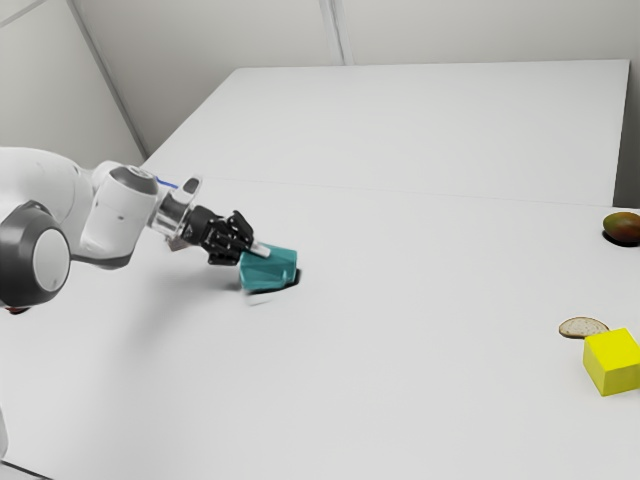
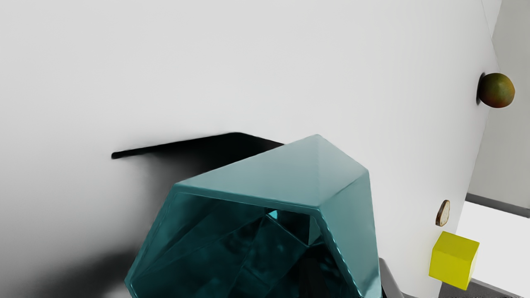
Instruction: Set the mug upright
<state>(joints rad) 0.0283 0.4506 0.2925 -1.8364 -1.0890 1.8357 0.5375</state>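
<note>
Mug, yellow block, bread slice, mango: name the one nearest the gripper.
The teal mug: it is right at the gripper, while the yellow block, bread slice and mango all lie well away, toward the exterior view's right.

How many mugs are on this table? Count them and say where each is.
1: the teal mug, tipped over at the hand, its mouth toward it. Another could be hidden behind the arm.

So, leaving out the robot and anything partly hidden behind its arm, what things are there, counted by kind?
Mug (teal): 1
Fruit (looks like a mango): 1
Bread slice: 1
Cube (yellow): 1
Total: 4
</note>
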